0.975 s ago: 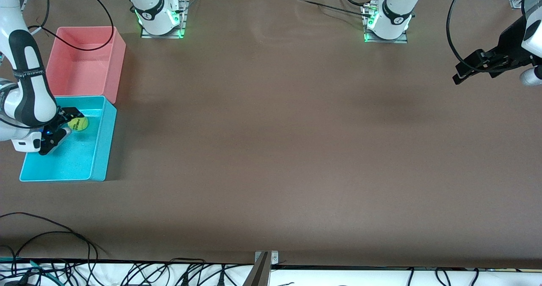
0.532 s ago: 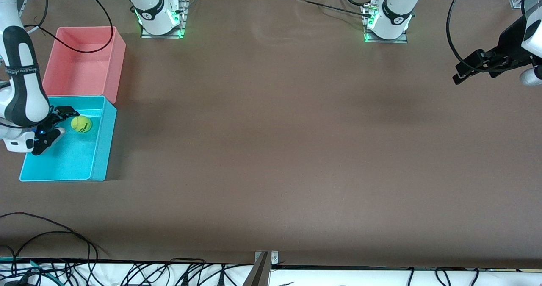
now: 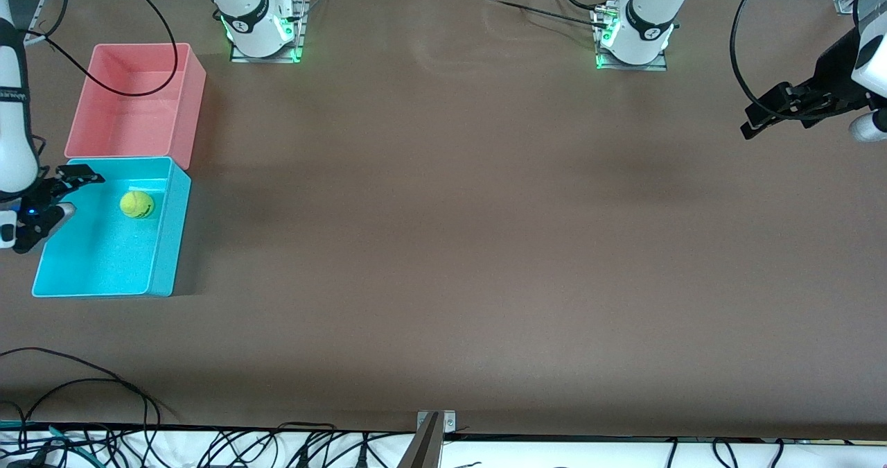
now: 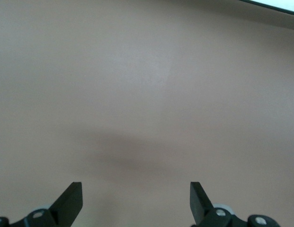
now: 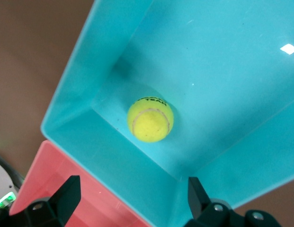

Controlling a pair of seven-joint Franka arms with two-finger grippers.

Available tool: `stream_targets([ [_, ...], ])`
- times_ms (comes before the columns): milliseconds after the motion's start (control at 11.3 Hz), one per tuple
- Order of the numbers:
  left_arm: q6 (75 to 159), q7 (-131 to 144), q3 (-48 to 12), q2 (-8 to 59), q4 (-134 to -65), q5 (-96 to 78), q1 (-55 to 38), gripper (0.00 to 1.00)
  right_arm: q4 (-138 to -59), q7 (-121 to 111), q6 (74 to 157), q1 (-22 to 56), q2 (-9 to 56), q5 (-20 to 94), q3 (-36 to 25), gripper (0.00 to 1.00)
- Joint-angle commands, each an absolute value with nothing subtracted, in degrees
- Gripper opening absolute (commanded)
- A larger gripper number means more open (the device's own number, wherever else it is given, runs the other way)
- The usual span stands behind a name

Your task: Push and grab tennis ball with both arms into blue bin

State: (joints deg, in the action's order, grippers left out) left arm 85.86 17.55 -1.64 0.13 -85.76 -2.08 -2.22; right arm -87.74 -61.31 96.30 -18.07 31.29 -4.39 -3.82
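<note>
The tennis ball (image 3: 136, 204) lies on the floor of the blue bin (image 3: 170, 246), close to the wall that adjoins the pink bin. In the right wrist view the tennis ball (image 5: 150, 119) shows its seam and dark lettering inside the blue bin (image 5: 85, 99). My right gripper (image 3: 57, 203) is open and empty, up in the air over the bin's edge at the right arm's end of the table; its own view shows the gripper (image 5: 132, 201) apart from the ball. My left gripper (image 3: 754, 120) hangs open and empty over bare table at the left arm's end, and it is open in its own view (image 4: 135, 203).
A pink bin (image 3: 190, 93) stands against the blue bin, farther from the front camera; it also shows in the right wrist view (image 5: 47, 184). Black cables hang over the pink bin and lie along the table's front edge (image 3: 83, 385). The arm bases (image 3: 260, 21) stand at the back.
My right gripper has let go of the tennis ball and drawn back toward the right arm's end of the table. The ball now rests free in the blue bin. The left arm has not moved.
</note>
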Motion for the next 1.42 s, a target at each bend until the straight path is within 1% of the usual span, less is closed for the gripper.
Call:
stream_targets([
  [0,85.43,17.75,-2.11,0.53,-85.87,1.40,-3.16,1.00,-82.55,-57.85,89.05,-17.67,29.36,-2.11,-3.43,1.00],
  [177,85.34,17.67,-2.20,0.53,-85.87,1.41,-3.08,1.00,-79.73,-54.69,85.53,-17.40,27.52,-1.85,-1.68,1.00],
  [443,85.25,17.84,-2.20,0.53,-85.87,1.32,-3.08,1.00,-77.00,-47.39,83.41,-17.40,23.92,1.75,0.96,1.00],
  [620,85.17,17.93,-2.37,0.53,-85.78,1.41,-3.08,1.00,-76.82,-41.95,80.35,-17.40,20.85,1.93,3.77,1.00],
  [798,85.17,18.02,-2.37,0.53,-85.78,1.32,-3.08,1.00,-76.90,-37.21,79.72,-17.32,17.42,3.51,6.05,1.00],
  [886,85.17,18.02,-2.37,0.44,-85.78,1.32,-3.08,1.00,-76.82,-34.05,77.63,-17.40,16.36,3.43,7.89,1.00],
  [975,85.17,18.02,-2.37,0.44,-85.69,1.32,-3.08,1.00,-76.82,-32.62,76.74,-17.40,14.61,3.51,8.52,1.00],
  [1152,85.08,18.11,-2.46,0.44,-85.69,1.32,-3.16,1.00,-76.82,-30.26,76.55,-17.40,12.66,3.52,11.24,1.00],
  [1330,85.17,18.19,-3.69,0.44,-85.61,1.41,-3.43,1.00,-77.08,-25.34,76.29,-17.40,10.39,3.52,15.19,1.00],
])
